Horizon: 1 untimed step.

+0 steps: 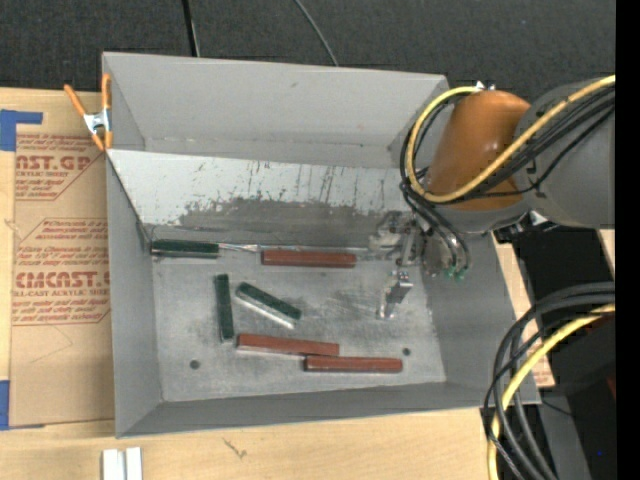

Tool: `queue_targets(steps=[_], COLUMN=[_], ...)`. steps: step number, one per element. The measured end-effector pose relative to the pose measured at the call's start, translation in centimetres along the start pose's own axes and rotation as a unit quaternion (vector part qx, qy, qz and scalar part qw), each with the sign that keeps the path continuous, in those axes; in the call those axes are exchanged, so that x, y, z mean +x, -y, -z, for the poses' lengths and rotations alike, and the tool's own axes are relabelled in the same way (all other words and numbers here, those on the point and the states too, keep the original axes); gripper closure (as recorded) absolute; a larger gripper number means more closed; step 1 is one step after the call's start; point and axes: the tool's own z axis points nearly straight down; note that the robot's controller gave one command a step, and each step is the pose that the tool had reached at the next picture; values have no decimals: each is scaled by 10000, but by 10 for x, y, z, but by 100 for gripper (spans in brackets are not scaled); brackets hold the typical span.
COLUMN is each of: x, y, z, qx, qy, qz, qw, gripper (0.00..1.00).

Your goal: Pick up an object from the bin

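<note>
Just right of the red-brown bar (308, 258) by the back wall, my gripper (396, 298) hung above bare bin (335, 313) floor. Nothing showed in its grip, and I could not tell how far open it was. Below that bar lay two more red-brown bars (287, 345), and left of it three green bars (222, 306).

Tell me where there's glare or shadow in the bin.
Camera view: light is even, with no hard shadows; the bin floor has a pale sheen left of the gripper; only thin dark edges lie under the red bars near the front.
</note>
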Motion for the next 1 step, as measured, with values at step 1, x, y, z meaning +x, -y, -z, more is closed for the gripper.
queue_targets(steps=[1], x=[37], y=[-35], z=[-10], qx=[4], qy=[3], qz=[206], qw=[9998], gripper=[0])
